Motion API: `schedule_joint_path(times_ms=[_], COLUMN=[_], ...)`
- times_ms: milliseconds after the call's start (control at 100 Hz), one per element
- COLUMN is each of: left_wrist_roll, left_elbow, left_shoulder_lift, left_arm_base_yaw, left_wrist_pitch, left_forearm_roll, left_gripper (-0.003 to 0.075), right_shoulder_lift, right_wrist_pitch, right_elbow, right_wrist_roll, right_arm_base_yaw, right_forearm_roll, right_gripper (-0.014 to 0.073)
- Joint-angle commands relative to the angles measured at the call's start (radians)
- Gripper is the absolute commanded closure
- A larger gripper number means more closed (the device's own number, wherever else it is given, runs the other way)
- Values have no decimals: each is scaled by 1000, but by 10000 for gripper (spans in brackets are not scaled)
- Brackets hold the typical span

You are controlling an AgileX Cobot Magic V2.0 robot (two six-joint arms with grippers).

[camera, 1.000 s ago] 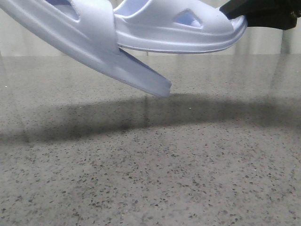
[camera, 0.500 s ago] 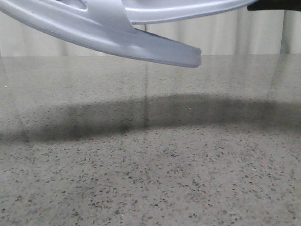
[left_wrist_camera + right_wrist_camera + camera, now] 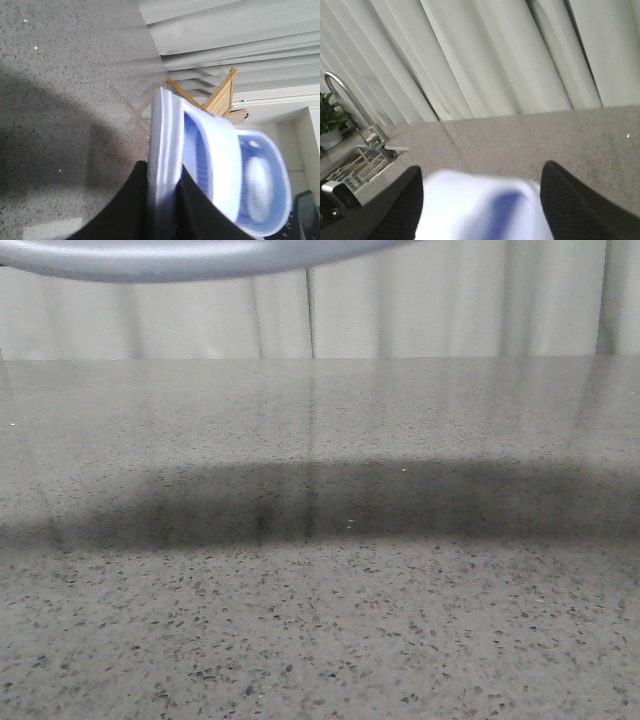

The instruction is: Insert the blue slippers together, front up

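In the front view only a thin strip of a pale blue slipper's sole (image 3: 180,255) shows along the top edge; both grippers are out of that view. In the left wrist view my left gripper (image 3: 165,185) is shut on the thick sole edge of one blue slipper (image 3: 212,150), held on its side high above the table. The second slipper (image 3: 262,190) shows blurred just beyond its strap. In the right wrist view my right gripper (image 3: 480,200) has its fingers wide apart with a blurred blue slipper (image 3: 470,205) filling the gap between them.
The speckled grey table (image 3: 320,620) lies below, with a wide shadow across it. Pale curtains (image 3: 450,300) hang behind. A wooden rack (image 3: 220,97) stands beyond the table. A tap (image 3: 340,95), a dish rack (image 3: 355,170) and a potted plant (image 3: 330,120) are at one side.
Both slippers have risen steadily out of the front view; only a sole edge remains at the top. The right gripper has left that view too.
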Motion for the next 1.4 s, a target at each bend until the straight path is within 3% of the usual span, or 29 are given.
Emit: schedule_joint_path(times_ms=[0, 480, 1390], left_wrist_roll=[24, 42, 213], left_elbow=[-31, -31, -86], left_shoulder_lift=[21, 110, 386], left_arm_base_yaw=[-7, -7, -7], left_wrist_pitch=[38, 19, 57], left_forearm_roll=[-84, -90, -90], left_gripper=[704, 704, 704], right_shoulder_lift=[-49, -110, -110], right_wrist_pitch=[-28, -65, -40], right_elbow=[-35, -35, -35], right_wrist_roll=[-24, -24, -24], right_arm_base_yaw=[1, 1, 1], right_forearm_roll=[-16, -51, -51], right_gripper=[158, 158, 158])
